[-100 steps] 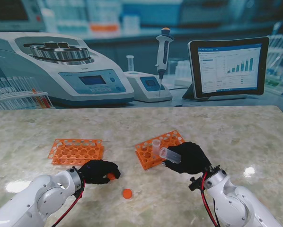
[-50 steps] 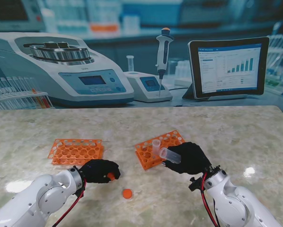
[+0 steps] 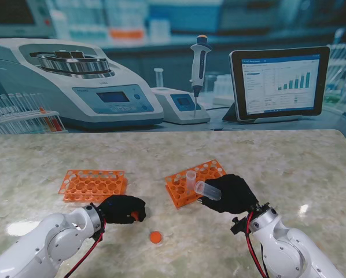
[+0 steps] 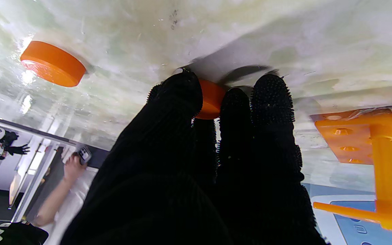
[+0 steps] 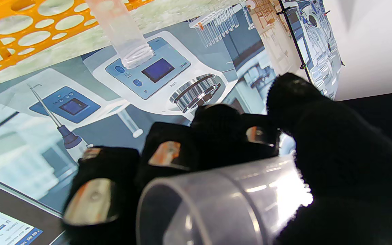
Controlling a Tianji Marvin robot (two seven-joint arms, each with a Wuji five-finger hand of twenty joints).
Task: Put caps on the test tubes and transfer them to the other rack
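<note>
Fingers of your left hand (image 3: 122,209) pinch an orange cap (image 3: 136,216) at lower left; your right hand (image 3: 234,194) grips a tube (image 3: 208,189), mouth angled toward it for capping.

No text is legible: the tablet (image 3: 279,83) shows a bar chart with unreadable small lines.

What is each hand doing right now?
Left hand pinching an orange cap at the table. Right hand holding an uncapped tube. Spare cap lies loose; nothing blocking.
</note>
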